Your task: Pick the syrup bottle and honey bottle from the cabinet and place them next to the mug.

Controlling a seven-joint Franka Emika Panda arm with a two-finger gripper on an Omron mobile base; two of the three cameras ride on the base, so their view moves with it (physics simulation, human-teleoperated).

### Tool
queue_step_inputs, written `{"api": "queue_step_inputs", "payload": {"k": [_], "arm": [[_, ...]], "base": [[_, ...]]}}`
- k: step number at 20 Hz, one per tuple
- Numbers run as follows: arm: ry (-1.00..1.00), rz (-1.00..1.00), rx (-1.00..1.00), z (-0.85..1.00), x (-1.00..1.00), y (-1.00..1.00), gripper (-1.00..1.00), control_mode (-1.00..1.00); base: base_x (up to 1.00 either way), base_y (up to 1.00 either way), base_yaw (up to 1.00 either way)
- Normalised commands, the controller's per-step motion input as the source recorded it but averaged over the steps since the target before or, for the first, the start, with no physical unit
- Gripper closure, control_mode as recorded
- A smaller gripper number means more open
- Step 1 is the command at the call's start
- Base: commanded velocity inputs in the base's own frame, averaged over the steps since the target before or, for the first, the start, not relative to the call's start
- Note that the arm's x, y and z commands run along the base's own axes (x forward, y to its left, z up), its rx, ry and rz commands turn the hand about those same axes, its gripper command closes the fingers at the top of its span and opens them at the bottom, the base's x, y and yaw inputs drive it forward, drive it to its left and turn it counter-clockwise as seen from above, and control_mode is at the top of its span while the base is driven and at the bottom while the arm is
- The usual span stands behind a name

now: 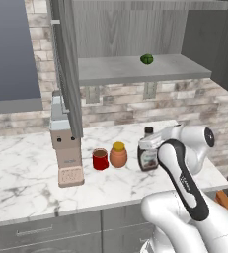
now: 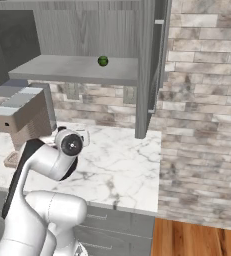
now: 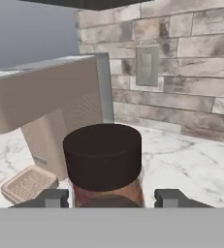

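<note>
1. Your two-finger gripper is closed on the tall dark brown syrup bottle with the black cap. In the hand view the two dark fingertips sit on either side of the bottle's neck, just below the cap, with the bottle between them.
2. In the left base view the syrup bottle stands upright on the white marble counter, its long axis vertical and its cap on top. Whether its base touches the marble you cannot tell.
3. That view also shows the squat orange-brown honey bottle with the yellow lid just left of the syrup bottle. The small red mug stands just left of the honey bottle, and all three form a row.
4. A beige coffee machine stands left of the mug; the hand view shows it behind the bottle cap, with a brick wall beyond.
5. The grey wood-grain wall cabinet hangs above with its tall door open. A small green round fruit lies on its shelf.
6. The right base view shows the same fruit on the shelf and the coffee machine. There the white arm covers the bottles and the mug.
</note>
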Motion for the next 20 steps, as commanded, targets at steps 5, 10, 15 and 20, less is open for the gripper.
{"api": "queue_step_inputs", "payload": {"k": [5, 10, 15, 20], "arm": [[0.0, 0.04, 0.0, -0.43, 0.06, 0.39, 1.0, -1.0], [0.0, 0.0, 0.0, -0.56, 0.19, 0.61, 1.0, -1.0], [0.0, 0.02, 0.0, -0.83, 0.31, 0.48, 1.0, -1.0], [0.0, 0.04, 0.01, -0.88, 0.31, 0.35, 1.0, -1.0]], "base": [[0.0, 0.0, 0.0], [0.0, 0.0, 0.0], [0.0, 0.0, 0.0], [0.0, 0.0, 0.0]]}}
